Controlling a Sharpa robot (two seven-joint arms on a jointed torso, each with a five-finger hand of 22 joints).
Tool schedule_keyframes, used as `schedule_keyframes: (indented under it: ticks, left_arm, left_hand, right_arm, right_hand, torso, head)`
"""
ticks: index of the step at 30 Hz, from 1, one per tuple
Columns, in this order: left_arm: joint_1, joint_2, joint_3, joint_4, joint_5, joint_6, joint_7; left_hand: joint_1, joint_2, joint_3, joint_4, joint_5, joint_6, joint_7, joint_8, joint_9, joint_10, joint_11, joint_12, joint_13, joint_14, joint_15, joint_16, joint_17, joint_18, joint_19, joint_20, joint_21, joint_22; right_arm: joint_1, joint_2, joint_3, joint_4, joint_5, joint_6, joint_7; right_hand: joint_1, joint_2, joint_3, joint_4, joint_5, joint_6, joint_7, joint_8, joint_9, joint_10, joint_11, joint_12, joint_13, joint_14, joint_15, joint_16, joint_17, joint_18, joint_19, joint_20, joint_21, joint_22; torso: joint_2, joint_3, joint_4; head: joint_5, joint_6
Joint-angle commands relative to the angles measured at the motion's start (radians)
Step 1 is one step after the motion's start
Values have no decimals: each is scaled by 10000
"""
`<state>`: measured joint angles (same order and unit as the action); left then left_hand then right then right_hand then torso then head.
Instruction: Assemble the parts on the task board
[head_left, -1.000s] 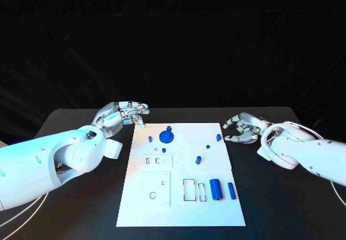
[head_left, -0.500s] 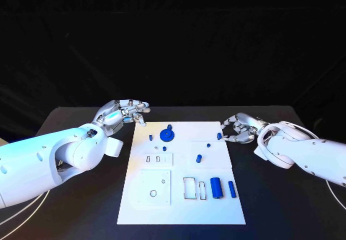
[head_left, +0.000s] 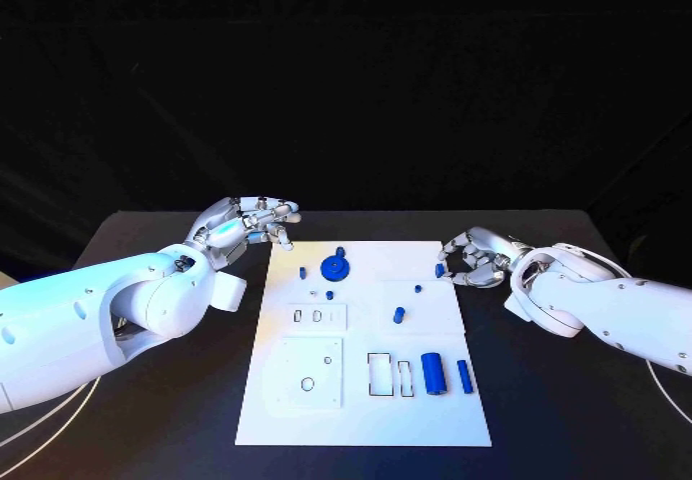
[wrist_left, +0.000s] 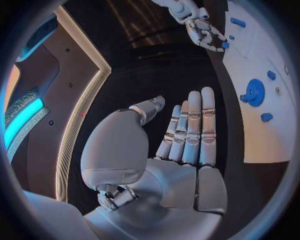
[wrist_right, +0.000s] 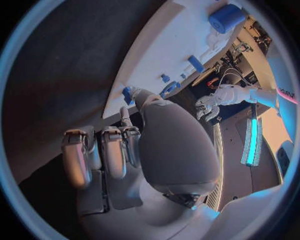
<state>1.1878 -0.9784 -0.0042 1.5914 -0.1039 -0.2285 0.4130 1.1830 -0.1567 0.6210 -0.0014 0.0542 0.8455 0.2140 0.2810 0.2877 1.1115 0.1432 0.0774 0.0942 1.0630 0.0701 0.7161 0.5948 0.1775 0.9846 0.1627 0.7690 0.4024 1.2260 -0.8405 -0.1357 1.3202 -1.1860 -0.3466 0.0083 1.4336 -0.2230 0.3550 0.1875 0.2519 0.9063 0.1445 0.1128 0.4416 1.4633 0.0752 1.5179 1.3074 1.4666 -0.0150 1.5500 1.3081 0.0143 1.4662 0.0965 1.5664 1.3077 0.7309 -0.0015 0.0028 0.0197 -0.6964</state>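
A black backdrop hangs behind the dark bench (head_left: 144, 240), with the white task board (head_left: 361, 390) lying in its middle. In the head view, the right hand (head_left: 473, 258) sits at the board's right edge, fingers curled close around a small blue peg (head_left: 440, 270); whether they actually pinch it I cannot tell. The left hand (head_left: 253, 222) hovers off the board's far left corner, fingers loosely apart and holding nothing. A blue gear (head_left: 335, 267) stands near the far end, and a blue cylinder (head_left: 431, 374) lies by the near slots.

The left wrist view shows the left hand (wrist_left: 187, 135) flat, fingers extended side by side, empty, the gear (wrist_left: 254, 92) beyond.

In the right wrist view, the right hand (wrist_right: 119, 150) reaches to the board edge, one fingertip beside the peg (wrist_right: 129, 93). The grasp probably needs a firm, upright pinch before lifting, so the peg enters its hole straight.
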Motion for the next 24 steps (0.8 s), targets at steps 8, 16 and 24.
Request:
schedule_keyframes:
  ticks: [8,16,24]
  left_arm:
    - [11,-1,9,31,15,183,45]
    - [12,-7,9,32,12,192,32]
    - [12,-16,9,34,5,201,15]
  left_hand:
    - [73,27,30,-46,17,-87,36,-37,17,-41,37,-47,15,-37,17,-51,-16,48,-85,6,37,26]
    - [73,27,30,-46,17,-87,36,-37,17,-41,37,-47,15,-37,17,-51,-16,48,-85,6,37,26]
    - [73,27,30,-46,17,-87,36,-37,17,-41,37,-47,15,-37,17,-51,-16,48,-85,6,37,26]
  right_arm:
    - [-21,118,-4,-96,-20,223,-16]
    - [-31,197,-6,-145,-23,266,-41]
    - [-49,253,-6,-170,-36,300,-72]
  right_hand:
    - [57,28,170,-19,16,257,-23,112,25,697,-111,102,2242,943,-109,61,2182,-143,1046,-108,44,2631]
    - [26,81,358,-32,-30,576,-114,222,53,740,-191,144,2283,947,-184,63,2194,-143,1046,-180,44,2631]
    - [6,93,419,-43,-66,698,-154,270,67,758,-224,162,2300,949,-213,65,2203,-143,1046,-207,44,2631]
  torso:
    - [-9,10,-4]
    - [-4,12,-9]
    - [-3,6,1]
  head:
    - [16,-36]
    - [23,-54]
    - [17,-78]
